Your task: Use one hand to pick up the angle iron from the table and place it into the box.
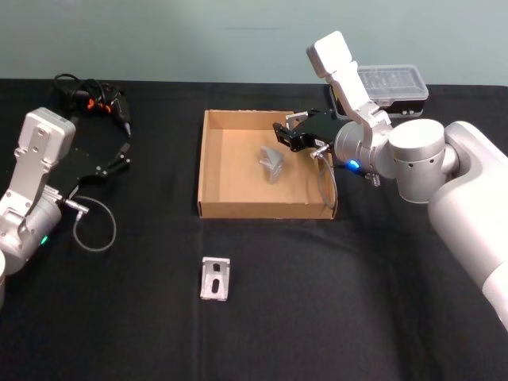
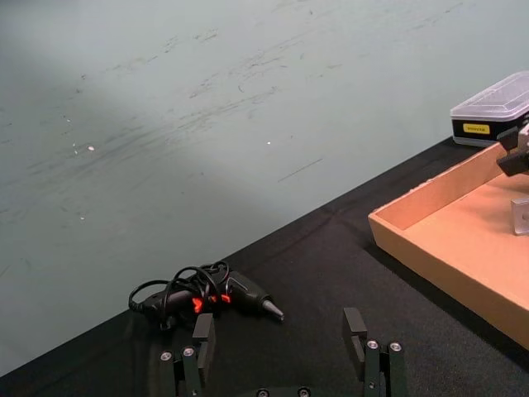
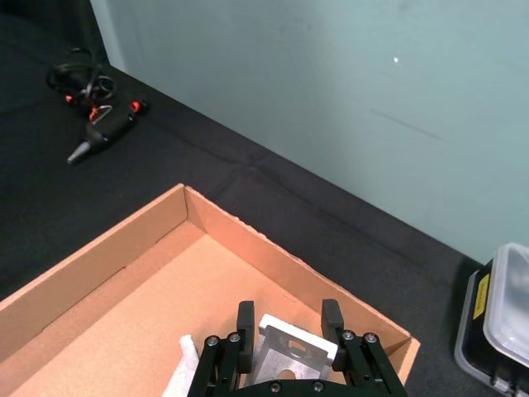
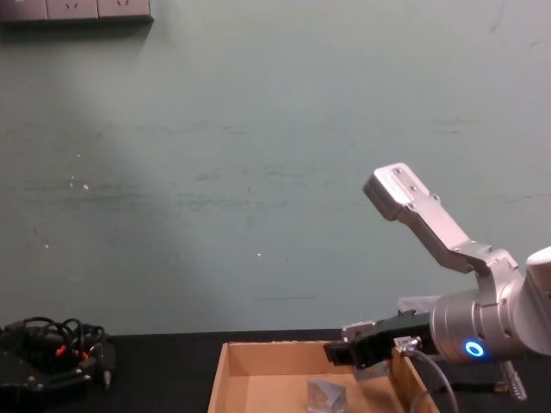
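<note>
Closest to the robot, one angle iron [image 1: 214, 279] lies flat on the black table [image 1: 333, 317], near the front edge. It's just in front of the tan cardboard box [image 1: 266, 209] and nothing is touching it. The box sits about mid-table.

A second angle iron [image 1: 271, 164] is held over the box floor, a bit right of the middle, tipped up rather than lying flat. The right gripper [image 1: 280, 136] hangs over the far right part of the box, holding that bracket. Its fingers are partly closed and gripping it. In the chest view a clear grey block sits lower, down on the cardboard.

The left gripper [image 2: 278, 322] is parked by the table's left edge, fingers wide apart and empty.

At the far edge there's a clear-lidded organiser case [image 1: 391, 86] behind the box's right corner. A black hand tool [image 1: 99, 101] with a tangled cable sits toward the far left corner.
</note>
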